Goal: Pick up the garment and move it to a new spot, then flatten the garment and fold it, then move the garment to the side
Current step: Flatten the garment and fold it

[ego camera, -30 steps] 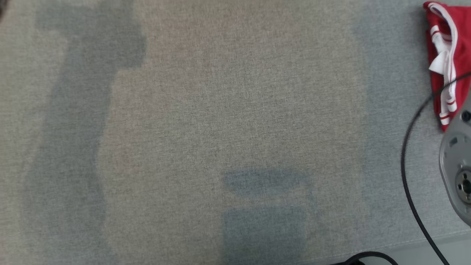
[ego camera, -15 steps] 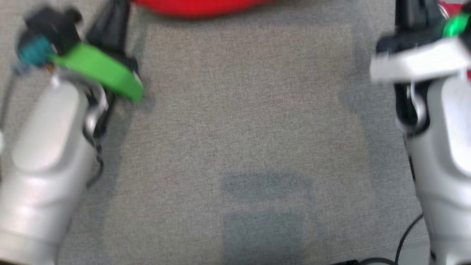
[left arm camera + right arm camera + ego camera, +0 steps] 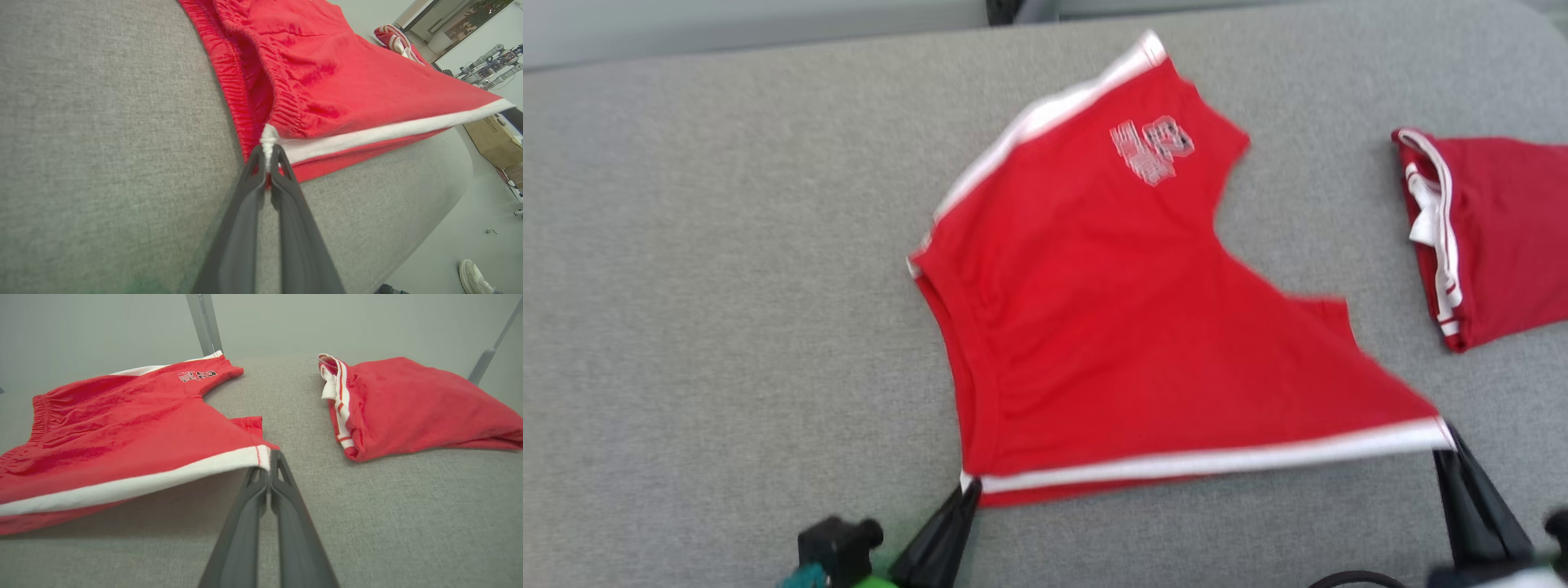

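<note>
The garment (image 3: 1111,327) is red with white side stripes and small outlined lettering near its far end. It lies spread on the grey padded surface (image 3: 686,286), its near white-striped edge stretched taut between my two grippers. My left gripper (image 3: 968,488) is shut on the near left corner; in the left wrist view, my left gripper (image 3: 269,149) pinches bunched white fabric of the garment (image 3: 327,81). My right gripper (image 3: 1444,433) is shut on the near right corner; the right wrist view shows my right gripper (image 3: 269,455) clamping the stripe's end, with the garment (image 3: 122,428) lifted slightly off the surface.
A second red garment (image 3: 1503,229), folded, with red-white striped trim, lies at the right; it also appears as the folded garment (image 3: 408,404). The surface's far edge runs along the top. A black cable (image 3: 1347,578) lies at the near edge. A cardboard box (image 3: 490,139) and a person's shoe (image 3: 474,275) are on the floor.
The head camera has swung from bare grey surface to the spread garment. Half a second ago both arms showed blurred and large; now only the fingertips show, shut on the garment's near corners.
</note>
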Robot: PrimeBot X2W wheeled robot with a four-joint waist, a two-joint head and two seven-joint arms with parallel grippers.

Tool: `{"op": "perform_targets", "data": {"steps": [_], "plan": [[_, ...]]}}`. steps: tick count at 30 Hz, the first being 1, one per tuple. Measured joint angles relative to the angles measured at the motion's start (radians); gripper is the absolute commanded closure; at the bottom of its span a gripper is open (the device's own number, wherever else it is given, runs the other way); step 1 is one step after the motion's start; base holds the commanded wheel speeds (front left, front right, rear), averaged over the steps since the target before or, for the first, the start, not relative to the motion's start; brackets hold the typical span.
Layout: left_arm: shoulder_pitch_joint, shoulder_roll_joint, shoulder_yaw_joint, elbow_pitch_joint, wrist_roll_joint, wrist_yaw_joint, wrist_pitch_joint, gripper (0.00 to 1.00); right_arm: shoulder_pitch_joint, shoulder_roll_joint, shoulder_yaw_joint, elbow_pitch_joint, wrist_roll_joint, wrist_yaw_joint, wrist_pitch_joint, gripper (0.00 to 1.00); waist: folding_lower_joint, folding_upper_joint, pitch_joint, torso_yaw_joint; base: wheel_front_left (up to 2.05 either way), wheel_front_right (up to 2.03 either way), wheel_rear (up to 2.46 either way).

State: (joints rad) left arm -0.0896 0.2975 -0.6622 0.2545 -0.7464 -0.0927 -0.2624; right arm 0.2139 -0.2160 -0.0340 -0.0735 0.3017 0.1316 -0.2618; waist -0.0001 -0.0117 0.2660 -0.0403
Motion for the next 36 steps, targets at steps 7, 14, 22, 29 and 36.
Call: {"op": "perform_targets", "data": {"steps": [7,14,22,29,36], "plan": [[0.177,0.016,0.021,-0.232,-0.059,0.091,0.021,1.00,0.175,-0.043,0.010,-0.146,0.049,0.000,0.000,1.00,0.0000,0.0000,-0.093,0.047,0.00,0.00,0.00],[-0.019,0.030,0.054,-0.352,-0.106,0.094,0.195,1.00,-0.149,-0.196,0.094,-0.096,0.130,0.000,0.117,1.00,0.0000,0.0000,-0.049,0.074,0.00,0.00,0.00],[-0.337,-0.080,0.078,-0.279,-0.149,0.181,0.384,1.00,-0.572,-0.351,0.222,0.132,0.180,-0.001,0.231,1.00,0.0001,0.0000,0.079,0.128,0.00,0.00,0.00],[-0.477,-0.152,0.110,-0.094,-0.142,0.226,0.384,1.00,-0.800,-0.386,0.335,0.318,0.207,0.000,0.262,1.00,0.0001,0.0000,0.147,0.196,0.00,0.00,0.00],[-0.560,-0.200,0.092,0.088,-0.140,0.206,0.357,1.00,-0.967,-0.407,0.477,0.490,0.234,0.000,0.278,1.00,0.0002,0.0000,0.183,0.248,0.00,0.00,0.00]]}}
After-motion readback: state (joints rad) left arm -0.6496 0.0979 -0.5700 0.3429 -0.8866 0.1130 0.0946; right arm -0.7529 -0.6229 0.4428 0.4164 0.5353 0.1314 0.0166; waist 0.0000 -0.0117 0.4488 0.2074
